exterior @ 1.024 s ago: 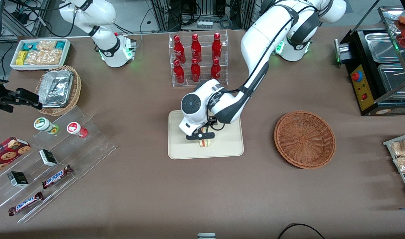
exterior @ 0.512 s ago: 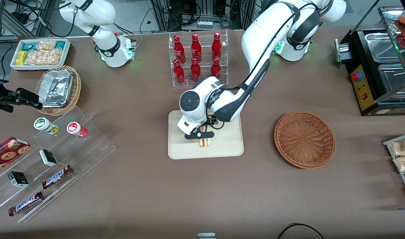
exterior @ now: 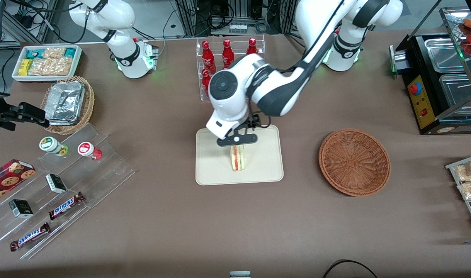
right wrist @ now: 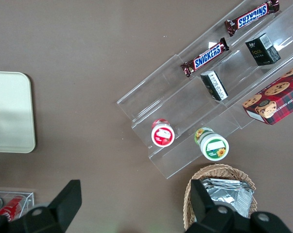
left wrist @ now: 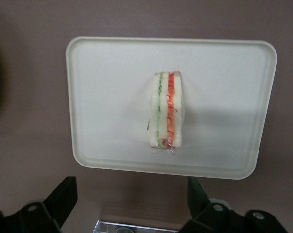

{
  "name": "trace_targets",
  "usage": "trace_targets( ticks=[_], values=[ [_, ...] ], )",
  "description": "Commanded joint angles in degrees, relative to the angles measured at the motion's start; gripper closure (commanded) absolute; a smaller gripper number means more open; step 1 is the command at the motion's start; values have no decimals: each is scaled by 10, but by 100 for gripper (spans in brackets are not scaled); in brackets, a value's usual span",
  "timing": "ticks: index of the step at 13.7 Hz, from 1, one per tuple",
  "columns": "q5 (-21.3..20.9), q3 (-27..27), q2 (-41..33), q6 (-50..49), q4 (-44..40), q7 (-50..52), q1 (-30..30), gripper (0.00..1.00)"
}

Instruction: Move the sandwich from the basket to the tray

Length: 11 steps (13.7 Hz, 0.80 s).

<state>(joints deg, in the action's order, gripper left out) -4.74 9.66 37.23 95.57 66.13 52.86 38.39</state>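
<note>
On the tray, sandwich standing on edge, gripper spread wide, empty, well above it.

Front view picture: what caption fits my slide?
Open gripper above the triangular layered sandwich on the cream rectangular tray; reddish-brown wicker basket empty.

Even, bright overhead light leaves soft shadows beside the sandwich on the tray, mild glare on the white arm, and the hand blurred.
</note>
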Motion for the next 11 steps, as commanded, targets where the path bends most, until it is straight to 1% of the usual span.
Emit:
trace_targets(
  ticks=[1, 3, 7, 8, 9, 11],
  values=[
    [11, -2, -18, -8, 8, 5, -38, 0],
    [7, -2, -26, -13, 8, -2, -64, 0],
    [6, -2, -48, -64, 13, -42, -118, 0],
    [10, -2, -63, -64, 23, -51, -138, 0],
    [11, 1, -86, -60, 55, -72, -158, 0],
    [13, 4, -111, -62, 79, -117, -186, 0]
  ],
)
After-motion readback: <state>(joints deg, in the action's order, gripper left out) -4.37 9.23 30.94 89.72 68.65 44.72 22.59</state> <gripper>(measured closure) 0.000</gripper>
